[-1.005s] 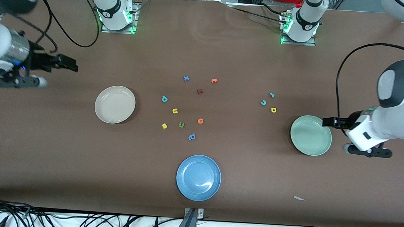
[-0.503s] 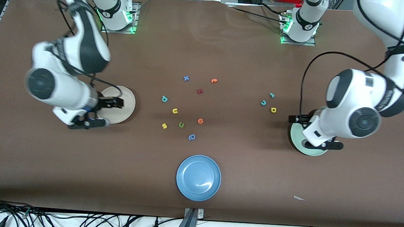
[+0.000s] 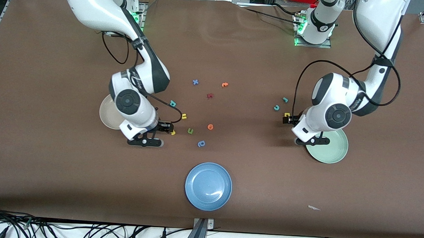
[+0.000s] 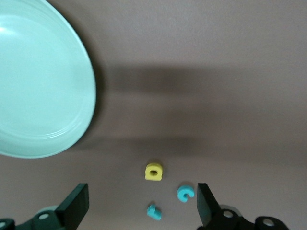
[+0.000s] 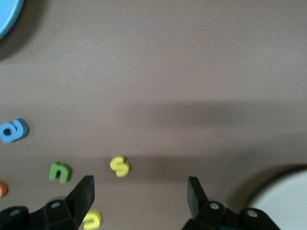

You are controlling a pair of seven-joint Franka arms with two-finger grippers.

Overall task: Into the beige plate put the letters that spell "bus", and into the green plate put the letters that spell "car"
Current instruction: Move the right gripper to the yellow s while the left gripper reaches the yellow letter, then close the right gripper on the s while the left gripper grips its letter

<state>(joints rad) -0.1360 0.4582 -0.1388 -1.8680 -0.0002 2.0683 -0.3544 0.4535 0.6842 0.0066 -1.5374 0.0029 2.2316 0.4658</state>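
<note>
Item, my right gripper [image 3: 168, 128]: arm reaching down from its base, elbow bent, wrist turned low over the table beside the beige plate [image 3: 106, 116]; fingers [image 5: 82, 194] spread wide with nothing between them, over the yellow s [image 3: 173, 132].

Item, my left gripper [image 3: 288, 119]: arm folded in an arc from its base, wrist low beside the green plate [image 3: 330, 150]; fingers [image 4: 76, 205] spread wide, empty, over the yellow a [image 3: 287, 114].

Item, letters for "bus": teal b [image 3: 172, 103], yellow u [image 3: 184, 116] and the yellow s, all on the bare table near the beige plate, on its side toward the table's middle; the s nearest the front camera, the b farthest. None in the plate.

Item, letters for "car": teal c [image 3: 276, 107], the yellow a, darker-teal r [image 3: 285, 99], clustered on the table just farther from the camera than the green plate. None in the plate.

Item, other pieces: green u [image 3: 190, 131], periwinkle looped letter [image 3: 201, 143], two orange letters [image 3: 210, 126], a blue x [image 3: 195, 82], a dark red letter [image 3: 209, 95], blue plate [image 3: 208, 186] nearest the camera.
</note>
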